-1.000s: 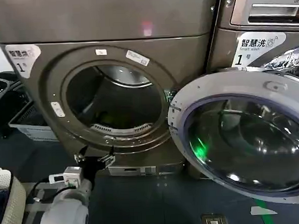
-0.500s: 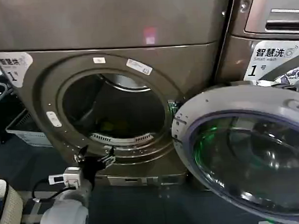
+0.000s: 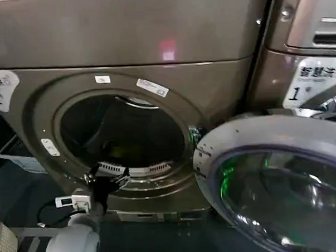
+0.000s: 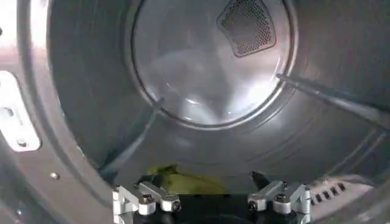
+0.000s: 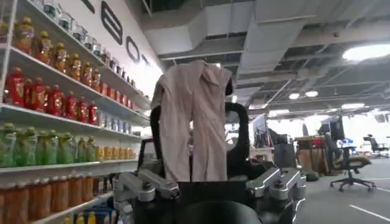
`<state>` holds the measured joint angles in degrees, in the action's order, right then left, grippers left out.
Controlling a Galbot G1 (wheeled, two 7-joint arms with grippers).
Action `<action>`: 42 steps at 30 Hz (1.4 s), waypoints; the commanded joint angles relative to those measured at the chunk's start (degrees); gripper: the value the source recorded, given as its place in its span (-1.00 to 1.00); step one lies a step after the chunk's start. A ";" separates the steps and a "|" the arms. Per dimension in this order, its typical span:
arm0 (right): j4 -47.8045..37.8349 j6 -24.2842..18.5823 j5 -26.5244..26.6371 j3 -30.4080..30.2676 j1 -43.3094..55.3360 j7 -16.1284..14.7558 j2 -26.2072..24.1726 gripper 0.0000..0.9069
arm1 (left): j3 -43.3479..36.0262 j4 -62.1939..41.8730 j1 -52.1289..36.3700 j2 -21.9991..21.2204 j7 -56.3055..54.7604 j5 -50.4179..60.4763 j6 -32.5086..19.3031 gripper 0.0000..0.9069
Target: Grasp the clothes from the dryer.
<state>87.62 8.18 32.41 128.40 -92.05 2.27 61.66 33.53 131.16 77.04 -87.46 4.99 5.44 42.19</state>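
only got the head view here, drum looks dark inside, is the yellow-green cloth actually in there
observer: Yes. The left wrist view shows the cloth lying on the floor of the drum, just inside the front lip.
operator: is the left tool open
observer: Open. The left tool has its fingers spread wide at the drum's mouth, and the cloth lies just beyond them, not yet between them.
operator: and the right arm
observer: The right tool is open too, and it points away from the dryer at a room with shelves of bottles.
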 commanded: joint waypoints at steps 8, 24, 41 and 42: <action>0.85 -0.57 -0.24 -0.92 1.09 0.55 0.06 1.00 | -0.11 -18.20 -17.68 1.14 3.32 6.59 -1.45 1.00; 1.13 -0.86 -0.37 -1.77 1.55 0.65 -0.06 1.00 | -0.06 -32.50 -28.05 3.23 35.28 46.26 -16.35 1.00; 0.76 -1.83 -1.75 -1.95 0.94 0.63 0.70 1.00 | -9.14 -39.63 -38.71 16.70 72.34 71.57 -56.95 1.00; 0.75 -1.83 -1.81 -2.02 0.99 0.63 0.72 1.00 | -9.65 -39.84 -38.91 17.15 72.33 71.76 -56.93 1.00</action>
<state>88.44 6.55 31.16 126.50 -91.10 2.90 62.30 29.93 96.10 42.17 -78.05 64.56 67.58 -1.01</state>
